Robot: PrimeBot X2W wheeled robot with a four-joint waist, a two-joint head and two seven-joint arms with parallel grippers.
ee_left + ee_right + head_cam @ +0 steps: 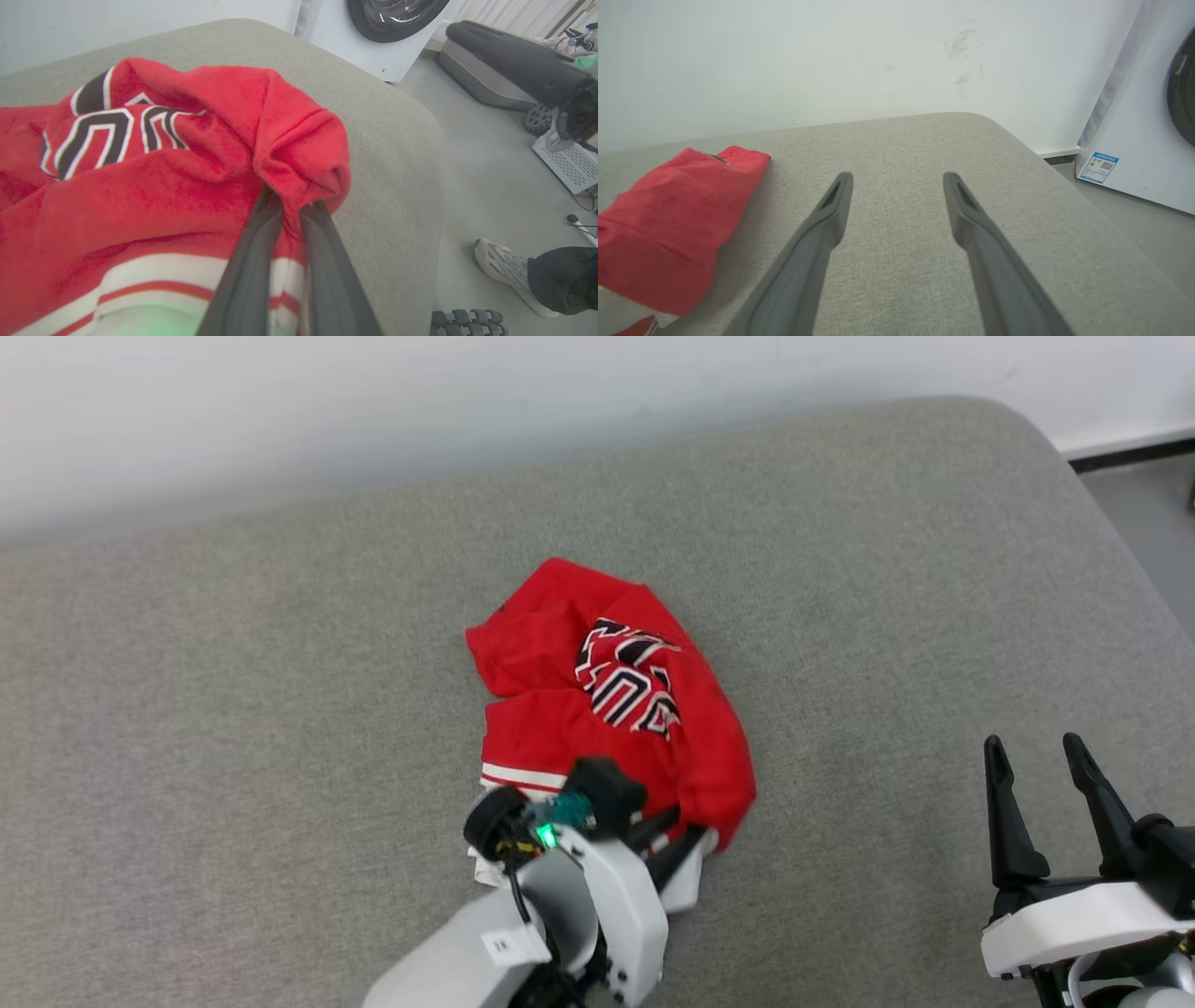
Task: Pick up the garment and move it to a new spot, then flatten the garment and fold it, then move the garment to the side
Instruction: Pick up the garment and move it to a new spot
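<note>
Garment (607, 709): red jersey, crumpled in a heap at the middle of your grey cushion (280, 663). Black, white-outlined lettering faces up; striped white trim lies along the near edge.

Left gripper (680, 835): at the heap's near right corner. Its fingers (252, 261) are nearly together, pinched on a red fold of the garment just beside the trim. Their tips are buried in cloth, so you probably cannot judge how deep the bite goes.

Right gripper (1034, 747): well apart to the right, over bare cushion, fingers spread wide, holding nothing.

Washer (373, 46): on the floor past the cushion's end.

Shoe (504, 270): on a person's foot, on the floor beside the cushion.
</note>
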